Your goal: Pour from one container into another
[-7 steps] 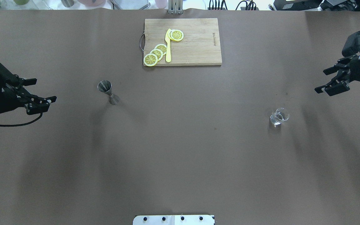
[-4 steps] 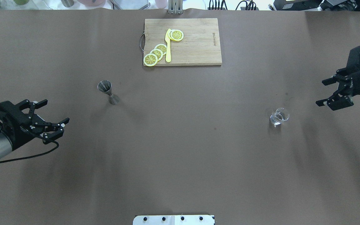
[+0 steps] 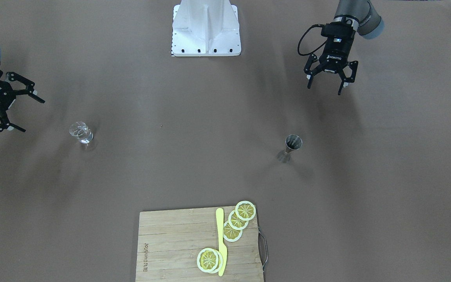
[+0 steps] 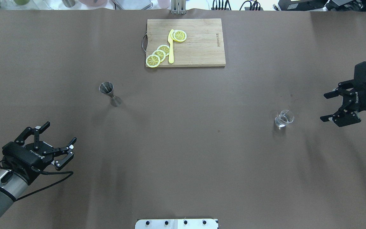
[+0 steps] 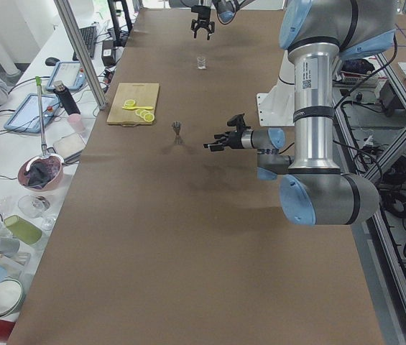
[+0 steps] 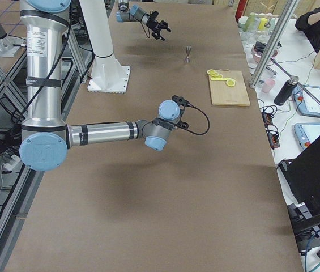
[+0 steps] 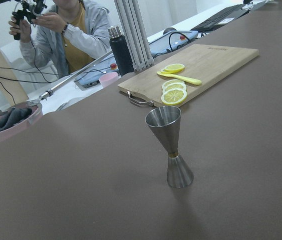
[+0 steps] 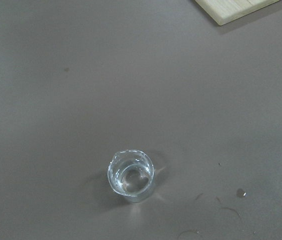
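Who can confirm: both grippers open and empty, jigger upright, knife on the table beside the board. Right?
Not quite. The knife lies on the board, not on the table beside it; the overhead view shows it. The rest holds: left gripper and right gripper open and empty, jigger upright.

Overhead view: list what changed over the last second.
The open left hand swung back toward the robot and slightly inward. The open right hand also drew back, ending level with the small clear glass. Neither gripped anything. The steel double-cone jigger, glass and wooden cutting board with lemon slices stayed put.
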Controlling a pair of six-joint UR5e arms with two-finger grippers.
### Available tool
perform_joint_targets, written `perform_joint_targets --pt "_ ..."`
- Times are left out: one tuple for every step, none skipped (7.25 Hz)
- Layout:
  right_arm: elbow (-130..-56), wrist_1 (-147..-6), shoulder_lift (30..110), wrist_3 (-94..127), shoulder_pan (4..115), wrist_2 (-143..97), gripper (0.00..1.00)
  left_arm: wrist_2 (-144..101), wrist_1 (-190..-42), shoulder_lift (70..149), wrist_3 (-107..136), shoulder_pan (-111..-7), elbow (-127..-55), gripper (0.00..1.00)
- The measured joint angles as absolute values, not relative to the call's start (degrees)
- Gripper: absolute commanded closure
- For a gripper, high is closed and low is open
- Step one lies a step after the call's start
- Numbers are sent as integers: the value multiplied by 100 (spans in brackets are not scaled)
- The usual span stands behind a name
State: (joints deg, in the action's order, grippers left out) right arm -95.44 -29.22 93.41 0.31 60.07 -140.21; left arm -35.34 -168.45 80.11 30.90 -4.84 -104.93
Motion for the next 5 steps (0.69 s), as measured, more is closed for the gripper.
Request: perform_joint_targets --pt "-9543 -2931 9344 33 6037 -14194 0 -3051 -16821 8178 3418 -274 -10423 1" --pt "-9527 -2909 9327 24 6072 -14293 0 -2520 -16778 8436 3599 -97 -10271 1" --pt "-9481 -2857 9298 -101 6069 -14331 0 -2121 -16739 8697 3673 -10 -10122 1" --pt "-9415 -2814 9284 -484 6065 -14247 0 -1930 -16614 8888 3699 16 -10035 1" --pt "-9263 -2789 9243 -1119 6059 -14066 0 -1839 -16223 9025 3707 6 -9987 1"
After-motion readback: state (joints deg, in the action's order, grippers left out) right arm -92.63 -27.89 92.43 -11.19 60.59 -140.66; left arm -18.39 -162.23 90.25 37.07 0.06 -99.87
